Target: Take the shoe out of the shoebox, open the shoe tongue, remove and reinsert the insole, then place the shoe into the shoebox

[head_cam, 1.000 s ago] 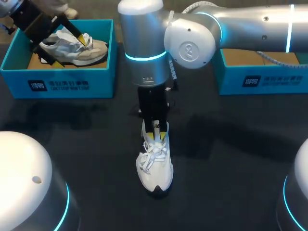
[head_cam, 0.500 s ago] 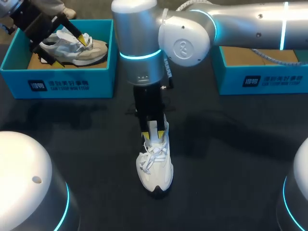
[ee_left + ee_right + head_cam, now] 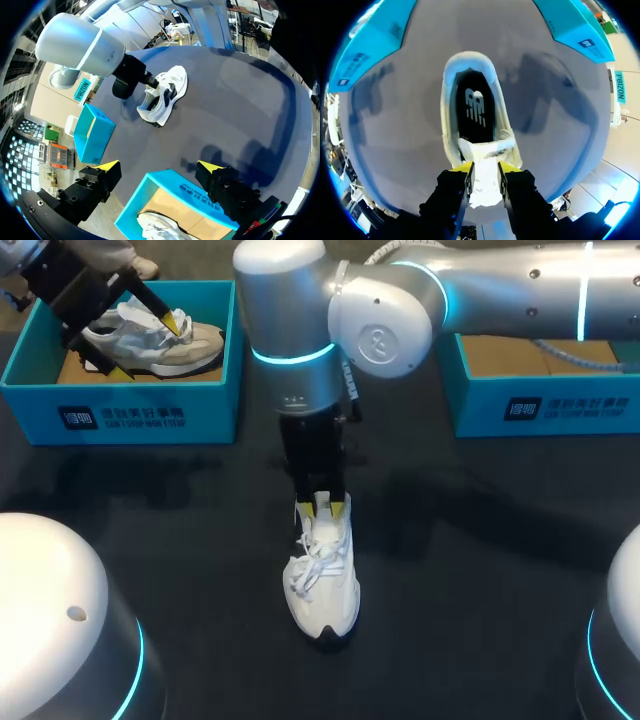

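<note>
Open dark table [image 3: 470,570] lies on both sides of the white shoe [image 3: 322,575] and ahead of its toe, so we can pass there. Over the heel our right arm [image 3: 295,350] stands upright, the right gripper [image 3: 322,505] pinching the tongue [image 3: 484,150], and that way is blocked. The left shoebox [image 3: 125,415] is filled by a grey shoe [image 3: 185,350] under our spread left gripper [image 3: 140,343]; the right shoebox [image 3: 540,405] sits partly beneath the arm. White bases [image 3: 50,610] crowd the near corners.

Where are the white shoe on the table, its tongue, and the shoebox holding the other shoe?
White shoe [image 3: 320,575], head view, on its laces.
Tongue [image 3: 484,162], right wrist view, its middle.
Shoebox [image 3: 130,418], head view, front wall.
</note>
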Controlling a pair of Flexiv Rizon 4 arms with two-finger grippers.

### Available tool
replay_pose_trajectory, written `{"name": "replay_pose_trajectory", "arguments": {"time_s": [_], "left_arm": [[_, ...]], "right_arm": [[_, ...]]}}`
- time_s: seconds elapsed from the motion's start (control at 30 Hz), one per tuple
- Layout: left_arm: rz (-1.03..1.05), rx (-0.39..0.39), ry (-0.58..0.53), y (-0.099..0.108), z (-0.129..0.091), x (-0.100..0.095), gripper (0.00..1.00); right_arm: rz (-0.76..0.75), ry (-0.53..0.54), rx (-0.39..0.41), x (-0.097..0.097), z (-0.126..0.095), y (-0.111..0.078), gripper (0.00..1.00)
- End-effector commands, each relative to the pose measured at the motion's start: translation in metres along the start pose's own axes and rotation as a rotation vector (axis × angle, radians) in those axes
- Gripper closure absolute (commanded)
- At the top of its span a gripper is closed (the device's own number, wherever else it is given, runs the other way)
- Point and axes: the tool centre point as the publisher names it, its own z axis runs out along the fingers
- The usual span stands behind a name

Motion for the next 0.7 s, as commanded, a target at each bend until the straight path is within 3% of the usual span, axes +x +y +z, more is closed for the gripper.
{"name": "replay_pose_trajectory", "arguments": {"time_s": [0.03, 0.33, 0.7], "left_arm": [[0.0, -0.001, 0.004, 0.0, -0.001, 0.0, 0.0], [0.0, -0.001, 0.004, 0.0, -0.001, 0.0, 0.0], [0.0, -0.001, 0.004, 0.0, -0.001, 0.0, 0.0]], "right_arm": [[-0.006, -0.002, -0.025, -0.004, -0.01, -0.005, 0.67], [-0.035, 0.021, 0.016, 0.003, 0.009, 0.007, 0.67], [-0.082, 0.062, -0.077, 0.001, -0.021, 0.011, 0.64]]}}
